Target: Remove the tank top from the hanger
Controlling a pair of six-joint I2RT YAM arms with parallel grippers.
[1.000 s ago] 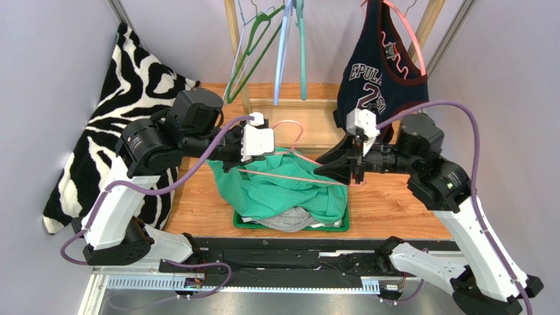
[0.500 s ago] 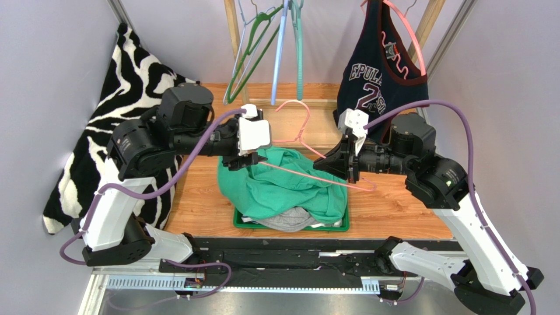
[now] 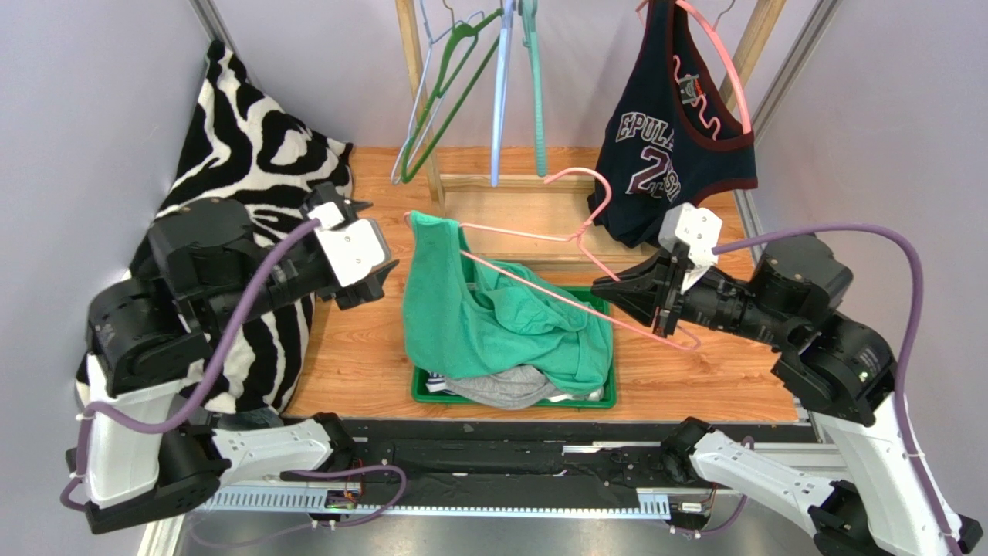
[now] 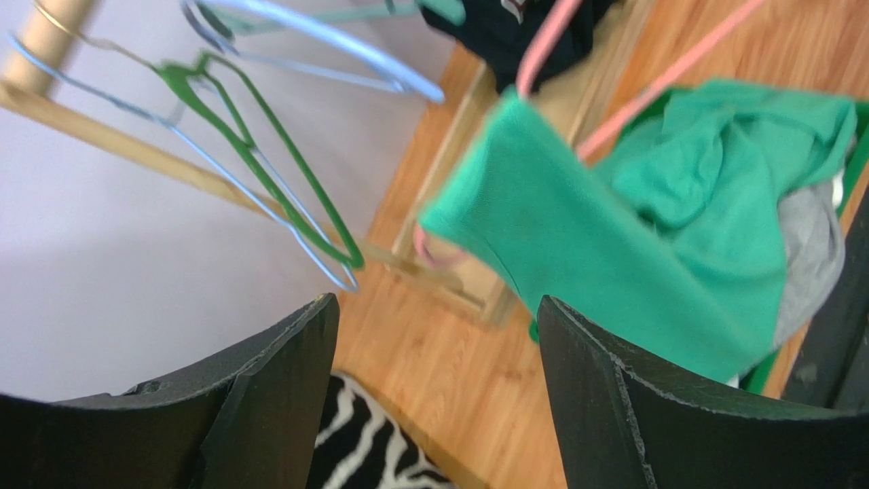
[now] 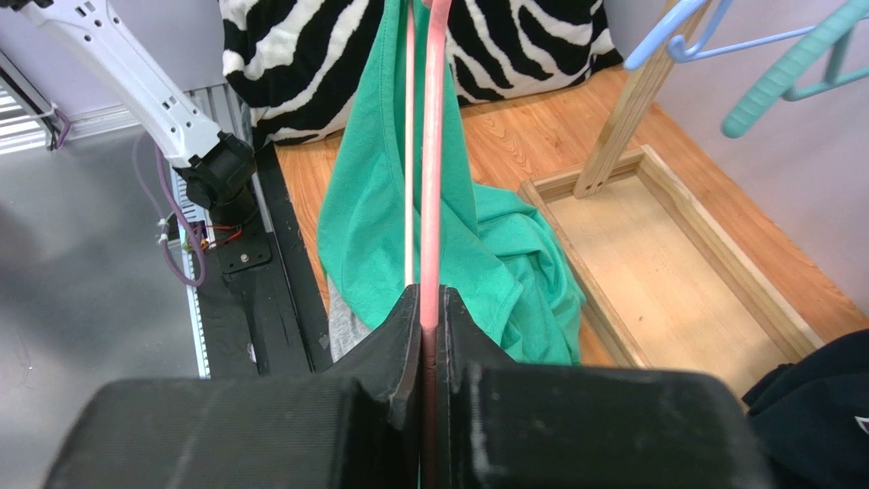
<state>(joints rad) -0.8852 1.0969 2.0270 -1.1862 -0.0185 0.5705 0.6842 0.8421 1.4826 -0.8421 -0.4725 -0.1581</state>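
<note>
Left gripper (image 4: 439, 397) has backed off, jaws open. Right gripper (image 5: 421, 306) clamps the pink hanger (image 5: 433, 153), tilting it so the tank top (image 3: 447, 313) can slip off.

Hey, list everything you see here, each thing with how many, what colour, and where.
tank top: one, green, draped on the held hanger, trailing into the tray
held hanger: one, pink, in the right gripper
tray: one, green, table centre
garment: one, grey, in the tray
jersey: one, navy, on the rack, back right
jersey's hanger: one, pink, same rack
empty hangers: at least three, green, light blue, teal, rack
zebra-print cloth: one, black-and-white, left
rack: one, wooden, back
left gripper: open, empty
right gripper: shut on the held hanger
</note>
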